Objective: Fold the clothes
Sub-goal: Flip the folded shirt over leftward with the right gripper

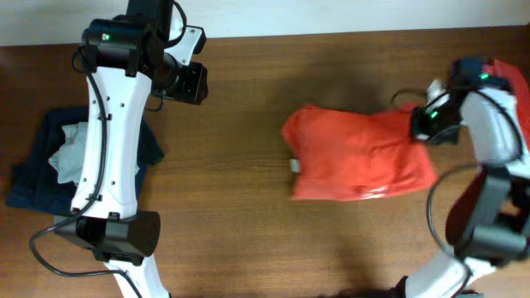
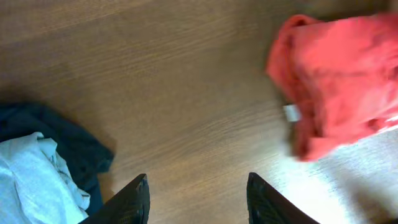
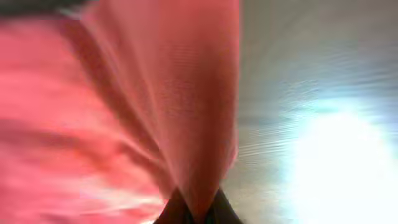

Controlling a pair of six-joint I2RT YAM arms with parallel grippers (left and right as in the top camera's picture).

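At the table's right side, the right gripper (image 3: 194, 208) is clamped on the right edge of the orange-red T-shirt (image 1: 356, 157), which is crumpled mid-table. At far left, the left gripper (image 2: 198, 198) is seen half-open and empty above the wooden table (image 1: 248, 232), beside dark blue clothes (image 1: 33, 178).

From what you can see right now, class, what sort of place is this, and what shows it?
Probably a robotics lab workbench: a left robot arm and right robot arm reach over a wooden table bearing an orange-red T-shirt and a pile of dark blue and pale clothes.
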